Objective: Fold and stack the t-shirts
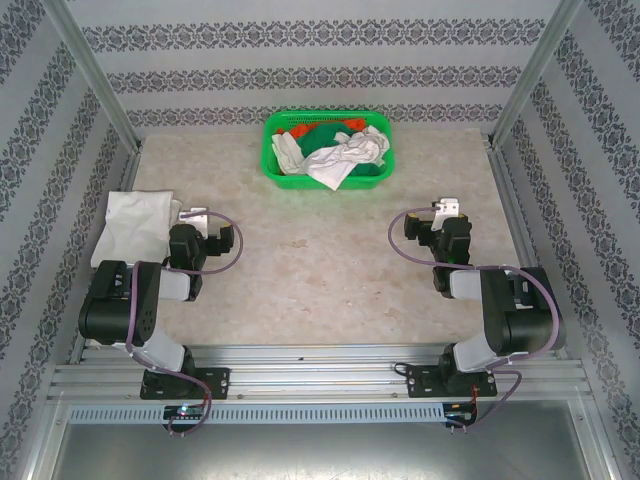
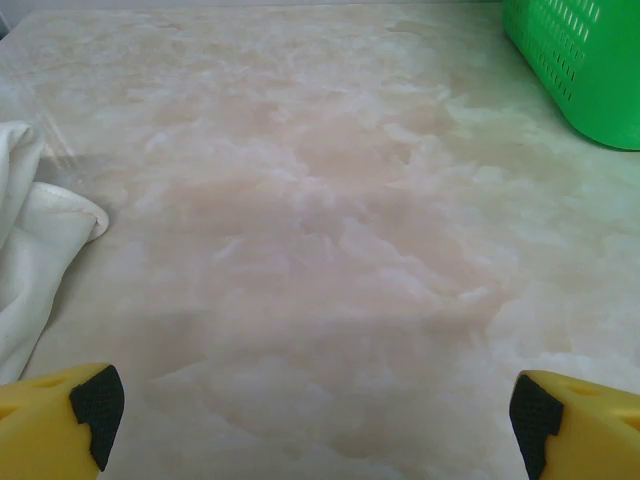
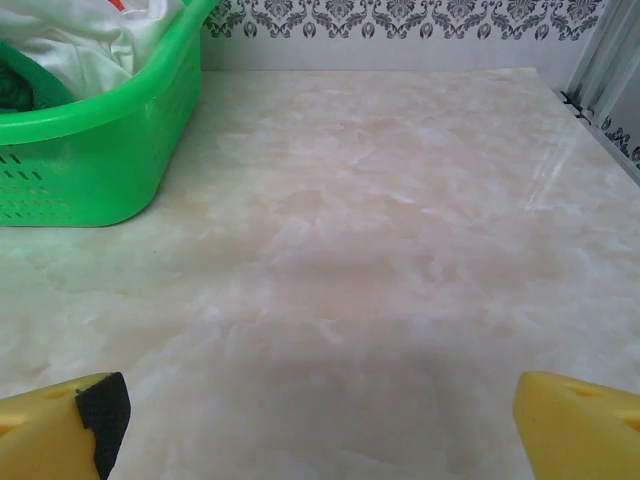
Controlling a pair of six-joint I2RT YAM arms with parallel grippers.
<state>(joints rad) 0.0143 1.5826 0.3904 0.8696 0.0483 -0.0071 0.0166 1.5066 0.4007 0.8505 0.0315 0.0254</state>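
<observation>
A folded white t-shirt (image 1: 138,225) lies at the table's left edge, just left of my left gripper (image 1: 196,220); its hem (image 2: 30,260) shows at the left of the left wrist view. More crumpled white t-shirts (image 1: 345,155) are heaped in the green basket (image 1: 268,150) at the back, mixed with green and orange cloth. My left gripper (image 2: 315,420) is open over bare table, with nothing between its yellow fingers (image 2: 60,420). My right gripper (image 1: 440,212) is open too, low over bare table (image 3: 315,420). The basket's white cloth (image 3: 90,35) lies ahead and to its left.
The basket wall (image 2: 580,70) stands ahead and right of the left gripper, and ahead and left of the right gripper (image 3: 100,140). Metal frame posts and patterned walls close in the marble table (image 1: 320,260) on three sides.
</observation>
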